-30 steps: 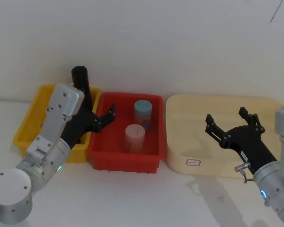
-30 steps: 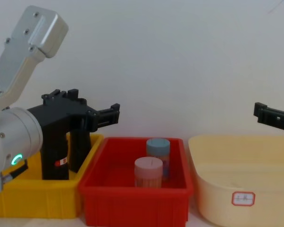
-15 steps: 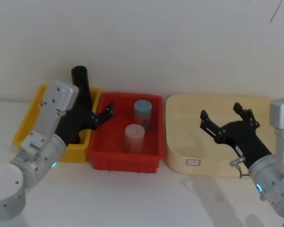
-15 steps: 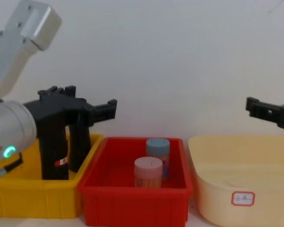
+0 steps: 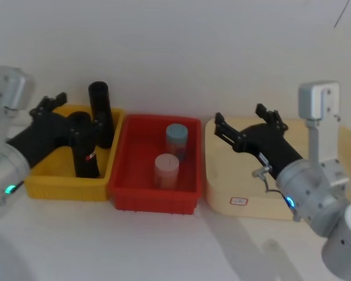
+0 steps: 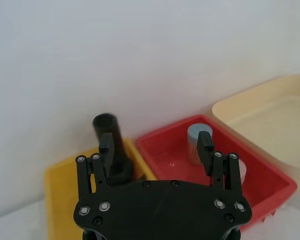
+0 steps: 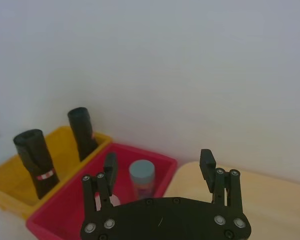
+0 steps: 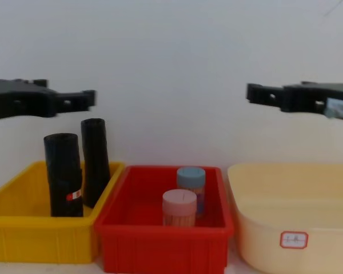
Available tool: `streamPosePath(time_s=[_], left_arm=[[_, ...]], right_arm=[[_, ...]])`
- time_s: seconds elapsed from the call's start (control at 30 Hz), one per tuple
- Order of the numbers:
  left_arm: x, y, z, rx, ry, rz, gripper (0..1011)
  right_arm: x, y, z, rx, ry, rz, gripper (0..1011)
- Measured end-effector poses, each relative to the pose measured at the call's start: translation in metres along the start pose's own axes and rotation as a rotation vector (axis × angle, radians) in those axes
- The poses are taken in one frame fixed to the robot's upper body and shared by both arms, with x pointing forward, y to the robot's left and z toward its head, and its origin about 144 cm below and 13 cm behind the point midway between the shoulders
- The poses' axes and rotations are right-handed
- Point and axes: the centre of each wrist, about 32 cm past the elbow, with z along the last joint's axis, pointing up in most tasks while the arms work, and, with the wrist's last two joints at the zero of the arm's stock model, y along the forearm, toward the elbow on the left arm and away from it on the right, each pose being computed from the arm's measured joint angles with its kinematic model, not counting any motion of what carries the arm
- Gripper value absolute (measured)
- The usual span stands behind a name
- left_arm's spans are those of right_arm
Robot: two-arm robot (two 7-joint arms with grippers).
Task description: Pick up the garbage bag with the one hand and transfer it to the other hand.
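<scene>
Matte black cylindrical garbage bag (image 8: pixel 63 174) with red-and-white label, upright in glossy yellow bin (image 8: pixel 23 228), base hidden behind its wall. Above it, left gripper (image 6: pixel 156 142) spread wide, empty; right gripper (image 7: pixel 158 160) likewise spread above cream tub (image 8: pixel 297 211)

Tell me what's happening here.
The garbage bag stands upright in the yellow bin, beside a taller plain black roll, and nothing grips it. The left pincer hovers open above that bin, holding nothing. The right pincer is open too, raised over the cream tub. No pickup or handover yet.
</scene>
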Motion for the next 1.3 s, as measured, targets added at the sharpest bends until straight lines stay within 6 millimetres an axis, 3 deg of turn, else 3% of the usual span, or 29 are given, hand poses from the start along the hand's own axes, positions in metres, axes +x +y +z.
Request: streamPosePath(time_s=[0.27,0.53,0.87,1.3], left_arm=[[0.036,0.025,0.000,0.063,0.051,0.020,1001],[0.058,0.031,-0.013,0.102,0.094,0.045,1001],[0.072,0.020,-0.027,0.101,0.119,0.032,1001],[0.080,-0.008,-0.049,0.065,0.210,-0.030,1001]], right_arm=[[-0.013,0.020,0.014,-0.034,0.003,0.033,1001],[-0.019,0.036,0.017,-0.064,0.009,0.060,1001],[-0.022,0.045,0.016,-0.086,0.024,0.084,1001],[-0.030,0.047,0.020,-0.073,0.049,0.115,1001]])
